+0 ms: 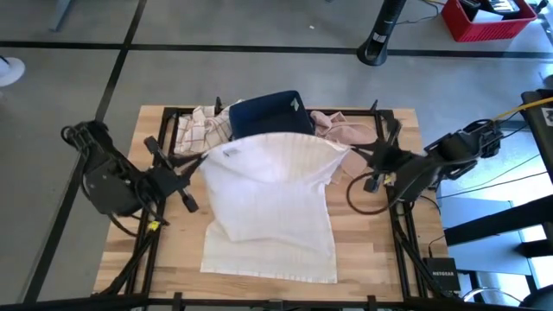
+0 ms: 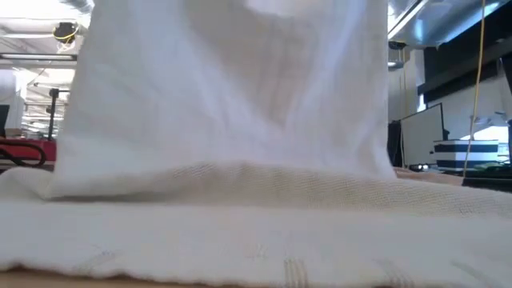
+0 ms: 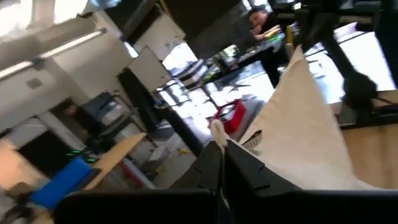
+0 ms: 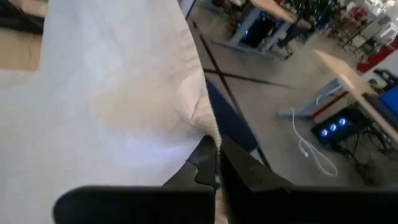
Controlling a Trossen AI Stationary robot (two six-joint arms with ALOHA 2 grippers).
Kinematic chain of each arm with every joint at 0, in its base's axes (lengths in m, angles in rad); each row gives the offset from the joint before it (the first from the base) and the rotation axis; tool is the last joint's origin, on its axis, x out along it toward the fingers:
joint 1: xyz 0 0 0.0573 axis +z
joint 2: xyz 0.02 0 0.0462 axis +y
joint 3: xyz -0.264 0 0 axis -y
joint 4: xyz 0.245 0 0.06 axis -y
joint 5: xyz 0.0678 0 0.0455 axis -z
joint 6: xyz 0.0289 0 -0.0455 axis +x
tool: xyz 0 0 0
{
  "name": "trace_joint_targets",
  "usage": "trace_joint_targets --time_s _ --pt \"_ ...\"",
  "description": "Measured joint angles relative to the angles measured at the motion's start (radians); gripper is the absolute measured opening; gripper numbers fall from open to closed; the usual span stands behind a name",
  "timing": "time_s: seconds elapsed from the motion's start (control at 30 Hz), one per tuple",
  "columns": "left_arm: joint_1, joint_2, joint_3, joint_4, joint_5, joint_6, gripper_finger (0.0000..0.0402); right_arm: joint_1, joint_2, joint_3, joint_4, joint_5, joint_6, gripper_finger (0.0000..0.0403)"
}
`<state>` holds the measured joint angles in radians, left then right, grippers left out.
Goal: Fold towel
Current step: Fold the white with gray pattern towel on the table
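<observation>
We see a white towel (image 1: 272, 207) spread over the middle of the wooden table (image 1: 371, 246), its near part lying flat and its far edge lifted off the surface. The left gripper (image 1: 200, 161) has its jaws pinched tight on the towel's far left corner, and the left wrist view shows the cloth coming out from between the closed fingers (image 3: 249, 168). The right gripper (image 1: 354, 154) is likewise clamped on the far right corner, with a bunched fold of towel at its fingertips (image 4: 239, 165) in the right wrist view. Between the two grippers the raised edge hangs in a shallow arc. In the low view the lifted part stands like a curtain above the flat part. Behind the towel, along the table's far edge, lie a dark blue bin (image 1: 270, 113), a checked cloth (image 1: 206, 127) and a pinkish beige cloth (image 1: 346, 130).
</observation>
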<state>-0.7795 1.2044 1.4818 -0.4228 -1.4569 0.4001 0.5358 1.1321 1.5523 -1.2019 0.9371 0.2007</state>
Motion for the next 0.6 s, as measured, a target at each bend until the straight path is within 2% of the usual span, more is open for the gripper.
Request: trace_joint_targets --time_s 0.07,0.13,0.23,0.33,0.43,0.5,0.6 --pt "0.002 -0.023 -0.034 -0.102 0.091 -0.126 0.0005 0.000 -0.012 -0.056 -0.002 -0.014 0.041 0.0007" --pt "0.015 -0.037 -0.063 -0.170 0.172 -0.189 0.0005 0.000 -0.020 -0.101 -0.005 -0.014 0.077 0.0007" --pt "0.055 -0.049 -0.089 -0.209 0.186 -0.190 0.0005 0.000 -0.040 -0.146 -0.006 -0.012 0.106 0.0007" --pt "0.114 -0.055 -0.090 -0.207 0.131 -0.076 0.0005 0.000 -0.055 -0.166 -0.005 0.008 0.118 0.0007" --pt "0.187 -0.069 -0.090 -0.132 0.072 0.098 0.0005 0.000 -0.064 -0.168 -0.004 0.017 0.134 0.0007" --pt "0.233 -0.084 -0.090 -0.032 0.078 0.218 0.0005 0.000 -0.067 -0.168 -0.004 0.022 0.134 0.0007" --pt "0.283 -0.103 -0.090 0.192 0.165 0.414 0.0005 0.000 -0.070 -0.168 -0.004 0.021 0.134 0.0007"
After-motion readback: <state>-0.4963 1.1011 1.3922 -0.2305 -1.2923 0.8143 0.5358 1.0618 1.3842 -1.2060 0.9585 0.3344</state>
